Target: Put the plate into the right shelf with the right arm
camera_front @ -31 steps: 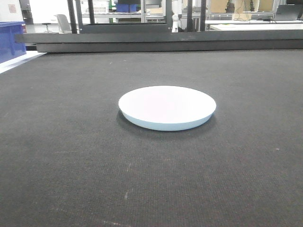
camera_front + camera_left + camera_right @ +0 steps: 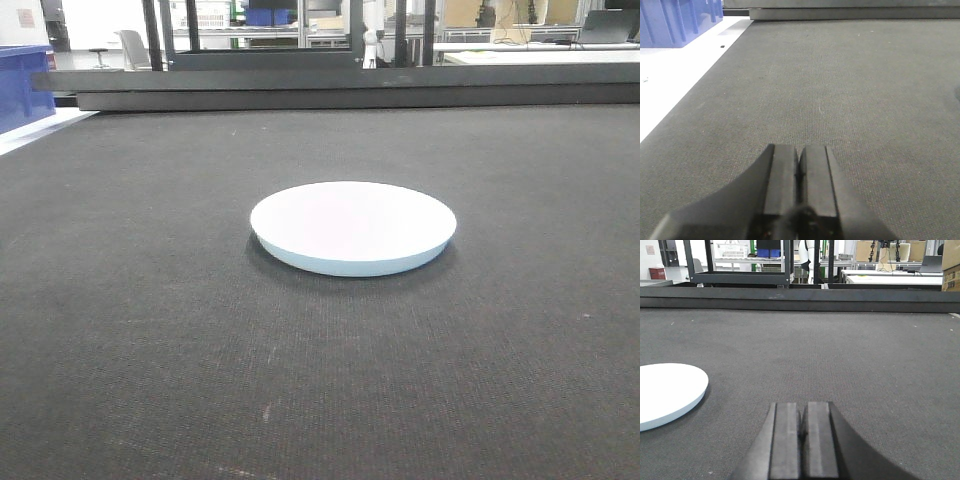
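Rim looks our best hold on the smooth round white plate (image 2: 352, 225): stiff, slippery, breakable. Fingers of our black right gripper (image 2: 804, 410) press together, empty.

Plain white plate (image 2: 352, 222), its near rim shading to pale blue. The mat (image 2: 150, 350) runs charcoal grey, fine woven grain, a few pale flecks. Far left, a deep blue bin (image 2: 22, 85) and a bright white strip (image 2: 670, 85). Left gripper (image 2: 799, 155), right gripper (image 2: 804, 412): both matte black.
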Controlling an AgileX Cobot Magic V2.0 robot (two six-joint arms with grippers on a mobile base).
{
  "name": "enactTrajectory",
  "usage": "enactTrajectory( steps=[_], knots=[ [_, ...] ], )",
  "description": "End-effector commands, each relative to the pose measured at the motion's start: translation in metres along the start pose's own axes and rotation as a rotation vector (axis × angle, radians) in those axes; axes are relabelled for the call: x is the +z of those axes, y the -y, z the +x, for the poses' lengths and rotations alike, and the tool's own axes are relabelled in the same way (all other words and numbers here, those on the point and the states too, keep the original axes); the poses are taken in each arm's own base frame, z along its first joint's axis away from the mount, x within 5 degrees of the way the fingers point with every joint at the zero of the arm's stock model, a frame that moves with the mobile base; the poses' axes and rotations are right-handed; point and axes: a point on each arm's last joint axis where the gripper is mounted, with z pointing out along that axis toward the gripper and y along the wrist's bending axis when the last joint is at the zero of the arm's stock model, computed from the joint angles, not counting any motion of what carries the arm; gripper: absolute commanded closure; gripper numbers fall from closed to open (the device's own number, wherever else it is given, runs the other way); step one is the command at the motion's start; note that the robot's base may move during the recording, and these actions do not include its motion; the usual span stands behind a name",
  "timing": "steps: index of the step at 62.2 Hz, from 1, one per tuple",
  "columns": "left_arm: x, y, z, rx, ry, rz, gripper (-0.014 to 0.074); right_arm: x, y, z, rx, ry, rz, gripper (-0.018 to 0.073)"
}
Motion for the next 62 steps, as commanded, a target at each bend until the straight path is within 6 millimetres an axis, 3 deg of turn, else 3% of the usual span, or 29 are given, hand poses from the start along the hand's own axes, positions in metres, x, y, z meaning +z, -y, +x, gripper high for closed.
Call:
enactTrajectory(
  steps=[1, 21, 32, 36, 49, 53, 62],
  knots=[
    [-0.001, -0.001, -0.005, -0.01, 0.081, -0.015, 0.0643, -0.002, 0.0, -0.009, -0.009, 0.098, 0.002, 0.053],
    [-0.001, -0.001, -0.005, -0.01, 0.081, -0.015, 0.0643, -0.003, -0.001, -0.02, -0.009, 0.145, 0.0, 0.053],
    [-0.001, -0.001, -0.005, -0.01, 0.081, -0.015, 0.0643, -0.006, -0.005, -0.066, -0.01, -0.019, -0.007, 0.0524],
    [-0.001, -0.001, -0.005, -0.01, 0.081, -0.015, 0.0643, -0.002, -0.006, -0.084, -0.01, -0.061, -0.008, 0.0475],
    [-0.001, -0.001, -0.005, -0.01, 0.081, -0.015, 0.0643, 0.04, -0.009, -0.123, -0.01, -0.221, -0.003, 0.0087],
    [-0.001, -0.001, -0.005, -0.01, 0.081, -0.015, 0.0643, 0.059, -0.011, -0.131, -0.011, -0.284, -0.018, 0.0034],
    [-0.001, -0.001, -0.005, -0.01, 0.081, -0.015, 0.0643, 0.103, -0.024, -0.144, -0.018, -0.44, -0.084, 0.0036]
  ],
)
